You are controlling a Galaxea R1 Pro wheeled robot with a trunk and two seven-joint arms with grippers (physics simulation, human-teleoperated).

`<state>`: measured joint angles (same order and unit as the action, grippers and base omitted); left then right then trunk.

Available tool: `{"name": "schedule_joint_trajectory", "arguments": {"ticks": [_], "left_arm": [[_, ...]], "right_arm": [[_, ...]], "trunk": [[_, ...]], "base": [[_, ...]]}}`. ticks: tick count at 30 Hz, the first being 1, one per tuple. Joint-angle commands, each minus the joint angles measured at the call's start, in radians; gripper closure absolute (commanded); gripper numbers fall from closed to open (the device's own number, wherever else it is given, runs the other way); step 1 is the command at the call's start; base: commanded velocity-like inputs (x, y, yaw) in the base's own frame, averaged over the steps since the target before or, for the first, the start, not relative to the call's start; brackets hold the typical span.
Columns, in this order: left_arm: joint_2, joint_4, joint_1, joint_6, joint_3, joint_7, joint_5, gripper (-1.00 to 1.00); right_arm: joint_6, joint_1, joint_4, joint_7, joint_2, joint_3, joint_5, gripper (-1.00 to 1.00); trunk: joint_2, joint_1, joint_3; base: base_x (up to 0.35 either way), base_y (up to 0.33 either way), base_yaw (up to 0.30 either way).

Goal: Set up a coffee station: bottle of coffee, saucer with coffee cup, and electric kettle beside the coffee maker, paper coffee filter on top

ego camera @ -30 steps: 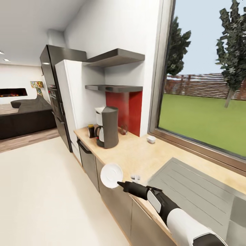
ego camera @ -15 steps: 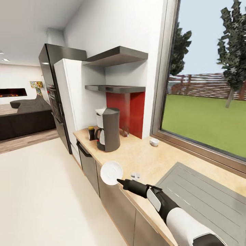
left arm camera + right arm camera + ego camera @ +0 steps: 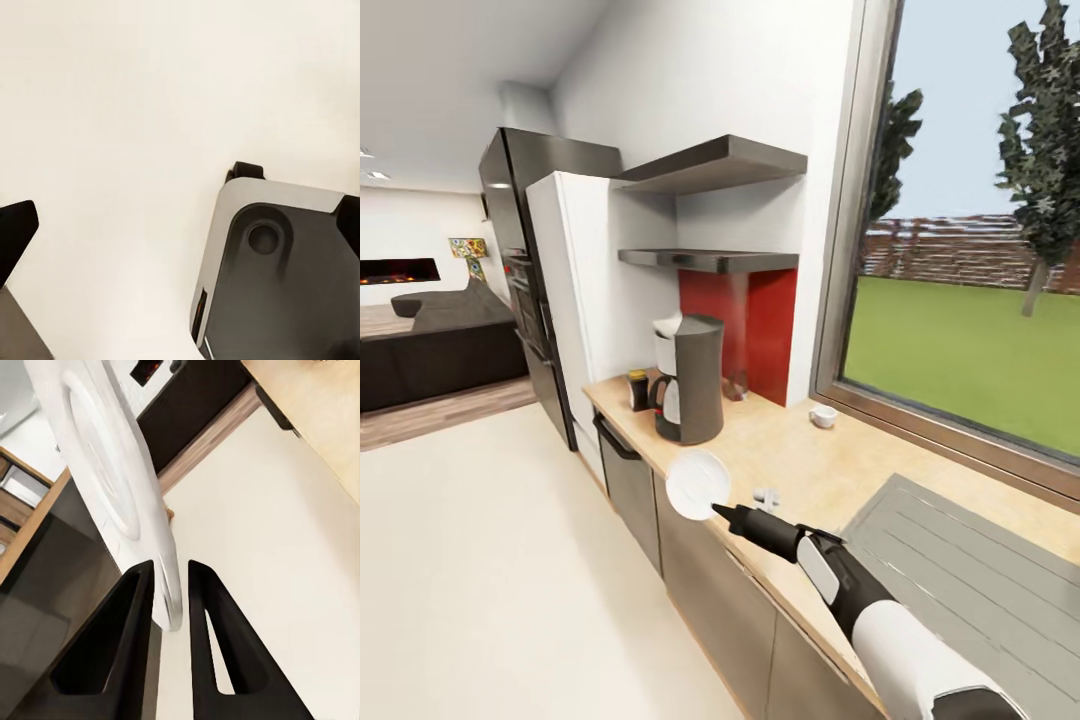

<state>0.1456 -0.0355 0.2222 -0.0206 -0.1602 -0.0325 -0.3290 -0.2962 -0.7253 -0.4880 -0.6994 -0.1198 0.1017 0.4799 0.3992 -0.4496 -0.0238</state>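
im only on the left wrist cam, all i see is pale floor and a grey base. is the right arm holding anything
Observer: Yes. The right gripper is shut on the rim of the saucer, which it holds on edge.
Operator: where is that relative to the counter
Observer: In the head view the saucer hangs just off the front edge of the kitchen countertop, over the floor.
Operator: coffee maker in sight
Observer: Yes, the coffee maker stands on the countertop beyond the saucer, with the bottle of coffee beside it.
Operator: and the cup
Observer: The coffee cup sits on the countertop near the window, apart from the coffee maker.
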Motion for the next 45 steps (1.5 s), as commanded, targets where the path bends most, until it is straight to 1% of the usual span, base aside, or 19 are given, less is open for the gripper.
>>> {"name": "schedule_joint_trajectory", "arguments": {"ticks": [1,4,6,7,9,11,12,13,20,27,35,41,43,45], "left_arm": [[0.000,-0.001,0.000,-0.002,-0.009,-0.003,-0.008,-1.00],[0.000,-0.001,0.000,-0.002,-0.009,-0.003,-0.008,-1.00],[0.000,-0.001,0.000,-0.002,-0.009,-0.003,-0.008,-1.00],[0.000,-0.001,0.000,-0.002,-0.009,-0.003,-0.008,-1.00],[0.000,-0.001,0.000,-0.002,-0.009,-0.003,-0.008,-1.00],[0.000,-0.001,0.000,-0.002,-0.009,-0.003,-0.008,-1.00],[0.000,-0.001,0.000,-0.002,-0.009,-0.003,-0.008,-1.00],[0.000,-0.001,0.000,-0.002,-0.010,-0.003,-0.008,-1.00],[0.000,-0.001,0.000,-0.002,-0.009,-0.004,-0.008,-1.00],[0.000,-0.001,0.000,-0.002,-0.009,-0.009,-0.008,-1.00],[0.000,-0.001,0.000,-0.002,-0.006,-0.012,-0.008,-1.00],[0.000,-0.001,0.000,-0.002,-0.004,-0.012,-0.009,-1.00],[0.000,-0.001,0.000,-0.002,-0.003,-0.012,-0.010,-1.00],[0.000,-0.001,0.000,-0.002,-0.004,-0.012,-0.012,-1.00]], "right_arm": [[-0.015,0.000,-0.006,0.007,0.000,-0.004,0.012,1.00],[-0.028,0.000,-0.023,0.028,0.001,-0.012,0.012,1.00],[-0.036,0.000,-0.034,0.043,0.009,-0.019,0.013,1.00],[-0.195,0.000,-0.080,0.133,0.011,-0.071,0.012,1.00],[-0.197,0.000,-0.080,0.155,0.012,-0.158,0.010,1.00],[-0.200,0.000,-0.080,0.200,0.012,-0.228,0.008,1.00],[-0.200,0.000,-0.080,0.215,0.012,-0.245,0.008,1.00],[-0.200,0.000,-0.080,0.224,0.012,-0.254,0.008,1.00],[-0.200,0.000,-0.080,0.233,0.012,-0.265,0.011,1.00],[-0.199,0.000,-0.076,0.234,0.008,-0.264,0.008,1.00],[-0.199,0.000,-0.069,0.235,0.005,-0.263,0.007,1.00],[-0.198,0.000,-0.063,0.235,0.003,-0.263,0.005,1.00],[-0.198,0.000,-0.054,0.257,0.003,-0.263,0.005,1.00],[-0.197,0.000,-0.047,0.305,0.002,-0.263,0.007,1.00]], "trunk": [[0.001,0.000,0.000],[0.001,0.000,0.000],[0.001,0.000,0.000],[0.001,0.000,0.000],[0.001,0.000,0.000],[0.001,0.000,0.000],[0.001,0.000,0.000],[0.001,0.000,0.000],[0.001,0.000,0.000],[0.001,0.000,0.001],[0.001,0.000,0.004],[0.001,0.000,0.004],[0.001,0.000,0.004],[0.001,0.000,0.004]], "base": [[0.005,0.299,0.000],[0.047,0.246,0.000],[0.048,0.097,0.000],[0.019,0.036,0.000],[0.010,0.019,0.000],[0.004,0.007,0.000],[0.001,0.002,0.000],[0.001,0.001,0.000],[0.007,0.008,0.000],[0.207,0.195,-0.020],[0.170,0.087,-0.226],[0.015,0.004,-0.062],[0.002,0.000,-0.006],[0.035,0.008,-0.003]]}}
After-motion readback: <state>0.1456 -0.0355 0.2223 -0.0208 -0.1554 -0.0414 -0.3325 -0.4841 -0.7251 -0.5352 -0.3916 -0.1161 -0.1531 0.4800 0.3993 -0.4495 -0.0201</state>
